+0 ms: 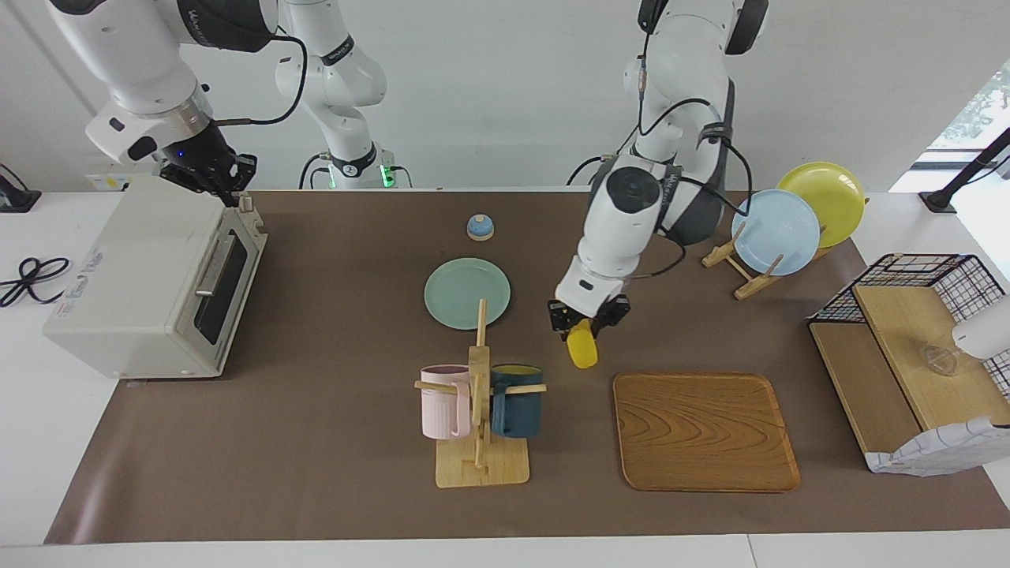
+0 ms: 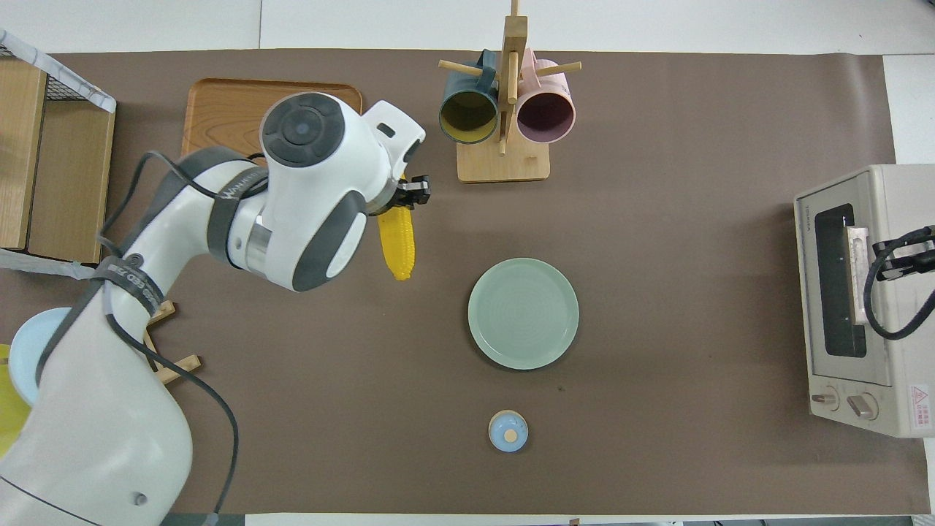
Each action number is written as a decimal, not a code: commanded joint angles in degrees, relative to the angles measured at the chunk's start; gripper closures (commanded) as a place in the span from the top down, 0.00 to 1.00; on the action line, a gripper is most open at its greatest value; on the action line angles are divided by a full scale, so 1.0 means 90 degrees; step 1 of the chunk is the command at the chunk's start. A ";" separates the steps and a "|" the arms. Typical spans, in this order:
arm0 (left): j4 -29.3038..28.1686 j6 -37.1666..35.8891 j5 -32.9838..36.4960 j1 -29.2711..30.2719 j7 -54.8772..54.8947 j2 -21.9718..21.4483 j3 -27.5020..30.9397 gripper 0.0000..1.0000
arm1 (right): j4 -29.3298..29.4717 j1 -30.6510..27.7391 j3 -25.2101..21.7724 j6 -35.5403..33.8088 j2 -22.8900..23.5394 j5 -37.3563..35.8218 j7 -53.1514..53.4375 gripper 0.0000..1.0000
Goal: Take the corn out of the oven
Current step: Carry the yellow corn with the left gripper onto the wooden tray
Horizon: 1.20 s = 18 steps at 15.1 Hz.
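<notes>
the corn [image 1: 583, 348] is pinched at one end by the left pincer [image 1: 588, 322], its long axis hanging below over the worktop [image 1: 316, 473], by the tray [image 1: 705, 431].

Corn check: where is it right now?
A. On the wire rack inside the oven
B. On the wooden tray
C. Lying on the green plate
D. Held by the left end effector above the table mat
D. The corn hangs from the left end effector over the bare mat, between the green plate and the wooden tray, away from the oven, whose door is shut.
</notes>
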 commanded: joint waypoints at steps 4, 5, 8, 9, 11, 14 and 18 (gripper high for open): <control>0.2410 -0.1109 0.0070 0.0982 0.1026 0.1362 -0.0090 0.00 | 0.0270 -0.0106 0.0020 -0.0265 0.0185 0.0093 -0.0056 1.00; 0.2823 -0.1150 0.0080 0.1031 0.1027 0.1694 -0.0080 0.00 | 0.0377 -0.0115 0.0020 -0.0314 0.0204 0.0092 -0.0056 1.00; 0.3479 -0.1044 0.0128 0.1197 0.1493 0.2418 0.0066 0.00 | 0.1069 0.0011 -0.0009 -0.0742 0.0770 0.0025 -0.0056 1.00; 0.3655 -0.0918 0.0129 0.1207 0.1612 0.2536 0.0105 0.00 | 0.1168 0.0156 -0.0028 -0.0793 0.0829 -0.0140 -0.0056 1.00; 0.3842 -0.0567 0.0129 0.1343 0.1632 0.3023 0.0077 0.00 | 0.1071 0.0284 -0.0271 -0.0774 0.0762 -0.0103 0.0012 1.00; 0.4409 -0.0525 0.0129 0.1363 0.1642 0.3572 0.0076 0.00 | 0.0847 0.0538 -0.0565 -0.0774 0.0615 -0.0054 0.0061 1.00; 0.4390 -0.0594 0.0119 0.1373 0.1701 0.3544 0.0077 0.00 | 0.0594 0.0568 -0.0595 -0.0696 0.0460 -0.0035 0.0061 1.00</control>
